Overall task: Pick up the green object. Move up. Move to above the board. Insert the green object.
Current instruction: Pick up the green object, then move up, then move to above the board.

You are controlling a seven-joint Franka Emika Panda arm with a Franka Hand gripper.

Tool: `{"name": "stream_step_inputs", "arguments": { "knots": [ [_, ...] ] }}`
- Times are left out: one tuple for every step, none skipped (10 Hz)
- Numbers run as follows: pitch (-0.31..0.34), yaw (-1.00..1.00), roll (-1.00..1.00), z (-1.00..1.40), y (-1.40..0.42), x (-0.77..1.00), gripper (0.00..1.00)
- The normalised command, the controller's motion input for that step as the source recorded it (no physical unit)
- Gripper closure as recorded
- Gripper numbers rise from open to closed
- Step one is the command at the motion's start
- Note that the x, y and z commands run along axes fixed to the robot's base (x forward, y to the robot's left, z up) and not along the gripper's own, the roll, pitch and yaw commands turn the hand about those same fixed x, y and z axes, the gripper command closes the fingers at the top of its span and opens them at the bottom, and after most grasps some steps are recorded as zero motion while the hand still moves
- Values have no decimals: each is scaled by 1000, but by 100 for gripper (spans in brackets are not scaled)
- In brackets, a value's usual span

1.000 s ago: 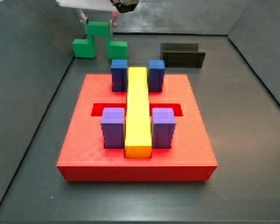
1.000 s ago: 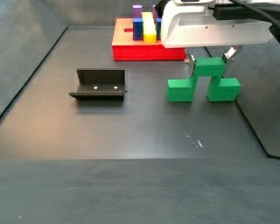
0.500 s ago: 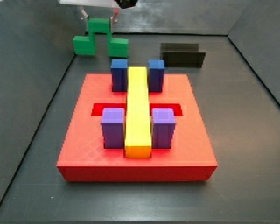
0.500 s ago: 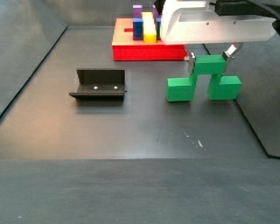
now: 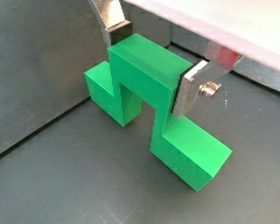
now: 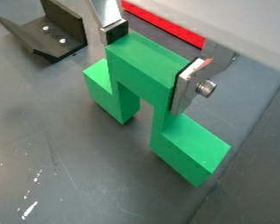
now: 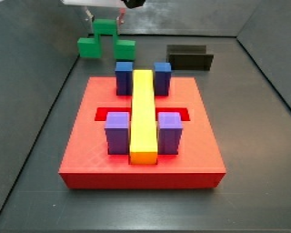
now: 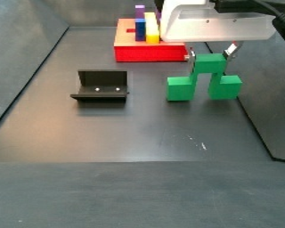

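Observation:
The green object [image 5: 154, 83] is an arch of three cubes. My gripper [image 5: 154, 59] is shut on its raised middle cube, one silver finger [image 5: 192, 87] on each side, as both wrist views show [image 6: 149, 83]. In both side views the green object [image 7: 103, 43] [image 8: 205, 78] hangs under the gripper [image 8: 210, 52] at or just above the dark floor, beyond the far end of the board. The board [image 7: 87, 146] is a flat red rectangular block bearing a long yellow bar [image 7: 143, 109], purple cubes [image 7: 116, 132] and blue cubes [image 7: 124, 75]. Its recessed slot crosses the bar.
The fixture [image 7: 191, 57], a dark U-shaped bracket, stands on the floor near the board's far right corner; it also shows in a side view [image 8: 100, 86] and in a wrist view [image 6: 49, 31]. Grey walls enclose the floor.
The gripper and the green object have risen slightly. The grip is unchanged. The board and fixture have not moved.

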Motion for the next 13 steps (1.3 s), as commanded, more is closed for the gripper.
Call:
{"name": "stream_step_inputs", "arguments": {
  "knots": [
    [0,0,0,0,0,0,100],
    [0,0,0,833,0,0,100],
    [-13,13,-1,856,-2,7,100],
    [24,17,-2,645,-10,-61,100],
    [13,13,11,336,0,-37,100],
    [0,0,0,1400,0,0,100],
    [10,-3,-1,1400,-2,8,100],
    [23,-6,3,1400,-12,-58,100],
    [6,-1,12,1400,0,-21,100],
    [80,1,3,834,6,59,100],
    [103,-2,0,591,2,67,100],
    [85,0,0,279,1,56,100],
    [61,2,0,187,-2,32,100]
  ]
}}
